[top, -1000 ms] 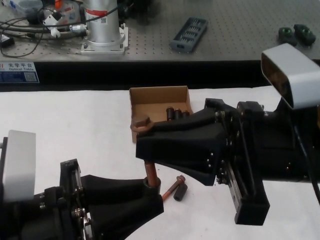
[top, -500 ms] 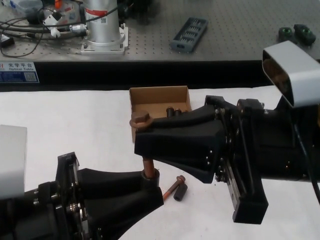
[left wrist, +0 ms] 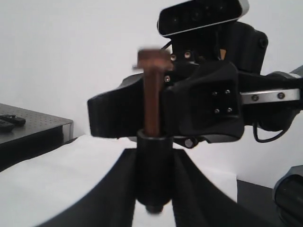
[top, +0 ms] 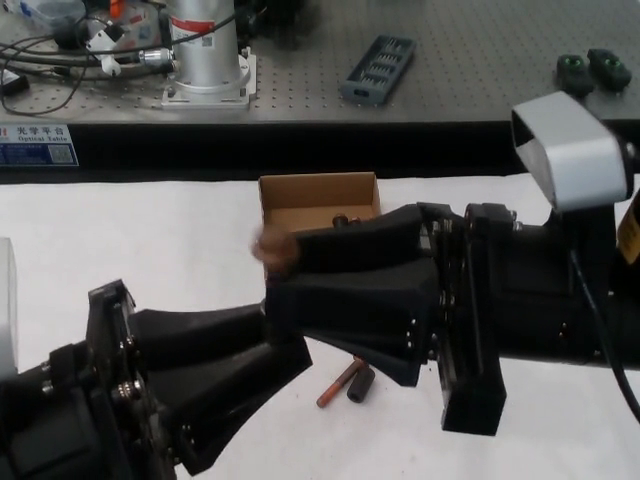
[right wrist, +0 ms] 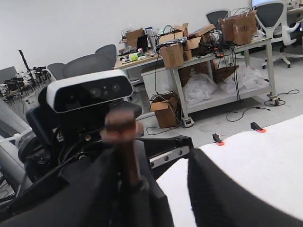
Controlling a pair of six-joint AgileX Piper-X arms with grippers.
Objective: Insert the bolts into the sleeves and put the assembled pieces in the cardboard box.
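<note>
The left gripper (left wrist: pixel 154 163) is squeezing its fingers tight on a black sleeve (left wrist: pixel 154 142). A copper bolt (left wrist: pixel 152 94) is standing up in that sleeve, with its head and most of its stem sticking out above. Both are hanging over the white counter (top: pixel 150 230) on the near side of the cardboard box (top: pixel 318 190). The right gripper (top: pixel 280 268) is sitting right by the bolt with its fingers apart. The bolt is close to one finger, and the other finger (right wrist: pixel 227 189) is off to the side. The bolt's head is looking blurry. The right arm is lying across the near side of the box and hiding its front wall and part of the inside. A few dark pieces (top: pixel 340 220) are peeking out inside the box. Nearer than the box, a loose bolt (top: pixel 338 384) and a loose sleeve (top: pixel 361 381) are lying just beside each other on the counter. Behind the box, a grey table with holes is carrying a silver post (top: pixel 205 45), a dark ridged tray (top: pixel 378 65) and some cables (top: pixel 60 45).
</note>
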